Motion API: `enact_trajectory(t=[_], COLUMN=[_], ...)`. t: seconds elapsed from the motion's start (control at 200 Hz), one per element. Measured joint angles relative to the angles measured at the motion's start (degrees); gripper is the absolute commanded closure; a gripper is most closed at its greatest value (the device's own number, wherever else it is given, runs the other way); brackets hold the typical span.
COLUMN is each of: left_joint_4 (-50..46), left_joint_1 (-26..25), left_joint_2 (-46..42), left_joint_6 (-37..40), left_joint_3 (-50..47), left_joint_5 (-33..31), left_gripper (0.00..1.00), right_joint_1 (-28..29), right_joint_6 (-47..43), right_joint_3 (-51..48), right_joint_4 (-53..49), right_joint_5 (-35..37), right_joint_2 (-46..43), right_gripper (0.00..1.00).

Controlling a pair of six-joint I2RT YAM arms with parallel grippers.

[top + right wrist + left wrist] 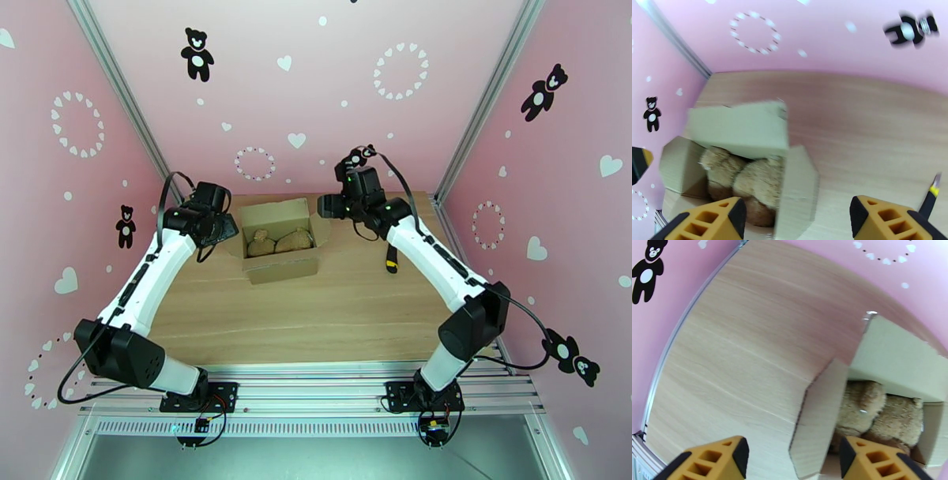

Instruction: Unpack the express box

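Left of the box (278,270), the left claw (794,455) stands wide open and empty. The right claw (798,211), likewise open and empty, hangs at the box's right side. Between them the box sits at the far middle of the tabletop (316,331), flaps (738,130) spread. Opening looks done; the plush (291,241) inside is not yet lifted out, so emptying remains. Whether that is one toy or two, and what lies beneath, I cannot tell. A black-and-yellow tool (391,259) right of the box is too small to identify.
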Motion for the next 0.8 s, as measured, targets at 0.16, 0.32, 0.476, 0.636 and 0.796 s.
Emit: enact_trajectory(t=[0.16,0.32,0.476,0.636,0.796], left_joint_4=[1.53,2.51,3.93,4.17,4.17], left_joint_1=[0.00,0.07,0.87,2.40,3.56], left_joint_2=[-3.17,-7.56,-12.94,-16.13,-17.90], left_joint_6=[-0.85,-1.81,-3.39,-4.26,-4.22], left_joint_3=[-2.60,-4.61,-8.37,-10.40,-10.69], left_joint_5=[2.03,3.91,6.23,10.27,13.51], left_gripper=[0.33,0.32,0.32,0.31,0.30], right_joint_1=[5.25,9.77,12.33,13.14,13.38], right_joint_6=[-2.32,-3.80,-4.20,-3.63,-2.14], right_joint_3=[8.04,14.95,19.80,20.46,22.88], right_joint_4=[-2.69,-4.26,-5.73,-5.68,-4.94], right_joint_5=[0.68,0.90,1.09,1.51,1.53], right_joint_2=[1.70,7.98,16.92,23.10,28.17], right_gripper=[0.26,0.27,0.26,0.25,0.25])
